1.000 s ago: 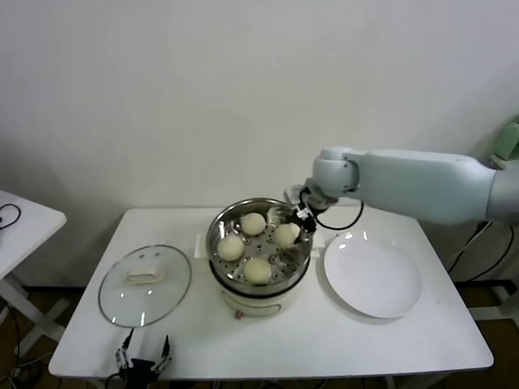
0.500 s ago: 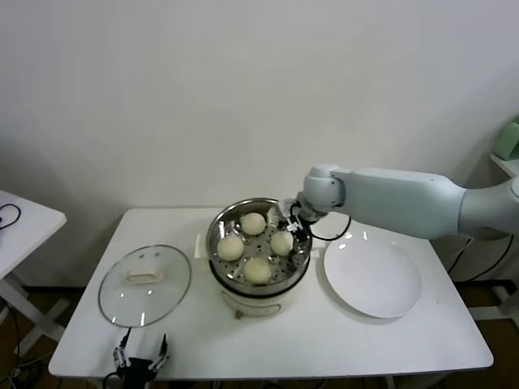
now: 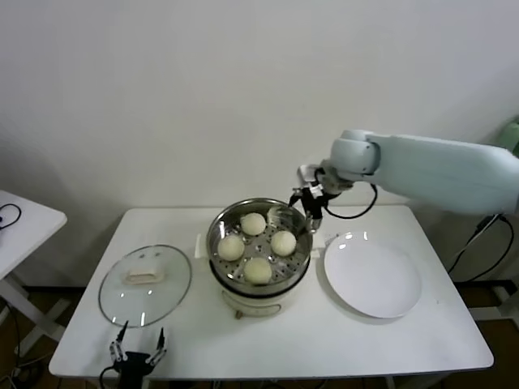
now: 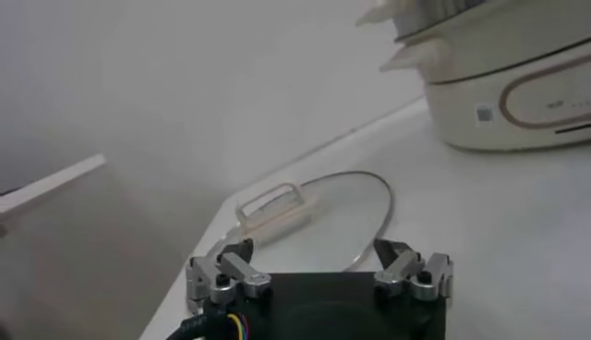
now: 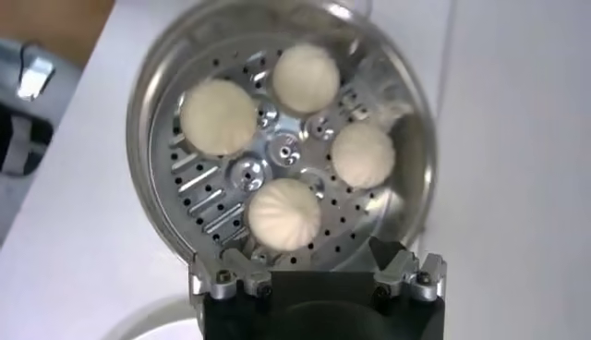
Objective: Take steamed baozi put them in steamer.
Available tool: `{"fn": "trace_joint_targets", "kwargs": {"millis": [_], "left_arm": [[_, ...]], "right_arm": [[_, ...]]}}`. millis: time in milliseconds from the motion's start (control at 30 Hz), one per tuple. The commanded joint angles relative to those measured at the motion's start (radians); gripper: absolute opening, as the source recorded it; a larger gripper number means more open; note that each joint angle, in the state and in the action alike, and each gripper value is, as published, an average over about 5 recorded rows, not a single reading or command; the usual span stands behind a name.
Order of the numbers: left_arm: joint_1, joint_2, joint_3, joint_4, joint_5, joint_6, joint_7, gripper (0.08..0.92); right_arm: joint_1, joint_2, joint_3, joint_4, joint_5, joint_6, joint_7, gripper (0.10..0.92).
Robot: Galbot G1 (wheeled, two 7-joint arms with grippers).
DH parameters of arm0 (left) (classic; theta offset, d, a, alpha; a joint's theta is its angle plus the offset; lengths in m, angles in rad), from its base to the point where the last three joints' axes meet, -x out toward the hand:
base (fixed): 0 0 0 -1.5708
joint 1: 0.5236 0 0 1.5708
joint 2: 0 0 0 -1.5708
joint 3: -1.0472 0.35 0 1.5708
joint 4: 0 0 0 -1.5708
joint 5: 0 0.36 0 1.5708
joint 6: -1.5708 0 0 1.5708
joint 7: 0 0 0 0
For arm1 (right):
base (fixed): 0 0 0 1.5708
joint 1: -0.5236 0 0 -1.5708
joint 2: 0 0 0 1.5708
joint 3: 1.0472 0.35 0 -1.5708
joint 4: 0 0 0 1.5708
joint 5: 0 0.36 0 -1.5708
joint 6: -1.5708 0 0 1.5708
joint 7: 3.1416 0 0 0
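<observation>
Several steamed baozi lie on the perforated tray of the steamer (image 3: 212, 243), a shiny steel pot on a cream base; the one nearest the plate (image 3: 283, 241) rests free. My right gripper (image 3: 313, 203) hovers open and empty above the pot's back right rim. In its wrist view the right gripper (image 5: 317, 261) looks down on the steamer (image 5: 148, 139) and the nearest baozi (image 5: 283, 212), its fingers apart on either side. My left gripper (image 3: 138, 355) waits open and empty at the table's front left edge, seen also as the left gripper (image 4: 314, 254) in its wrist view.
A flat white plate (image 3: 373, 275) lies bare to the right of the steamer. The glass lid (image 3: 144, 284) with a white handle lies to its left, just beyond the left gripper, as the glass lid (image 4: 319, 217) shows. The steamer base (image 4: 508, 102) stands further off.
My right gripper has opened and let a baozi go onto the tray's right side. It then rose and drew back towards the pot's back right. The left arm barely moved.
</observation>
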Motion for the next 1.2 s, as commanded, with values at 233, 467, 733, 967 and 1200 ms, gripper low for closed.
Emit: {"fn": "trace_joint_targets", "kwargs": {"millis": [233, 467, 733, 967, 1200], "left_arm": [[-0.025, 0.019, 0.0, 0.007, -0.027, 0.0, 0.0, 0.823], [-0.042, 0.023, -0.003, 0.007, -0.03, 0.004, 0.001, 0.823], [-0.043, 0.029, -0.008, 0.003, -0.034, 0.004, 0.0, 0.823], [-0.052, 0.032, -0.008, -0.001, -0.032, 0.006, -0.005, 0.823], [-0.085, 0.047, -0.042, 0.003, 0.114, -0.011, -0.107, 0.823]], "right_arm": [[-0.872, -0.636, 0.834, 0.378, 0.049, 0.171, 0.757, 0.823], [-1.73, -0.556, 1.683, 0.397, 0.101, 0.284, 0.811, 0.823], [-2.268, -0.294, 2.174, 0.454, 0.003, 0.345, 0.738, 0.823], [-2.478, -0.04, 2.259, 0.412, -0.041, 0.513, 0.664, 0.823], [-2.527, 0.086, 2.211, 0.342, -0.037, 0.642, 0.639, 0.823]]}}
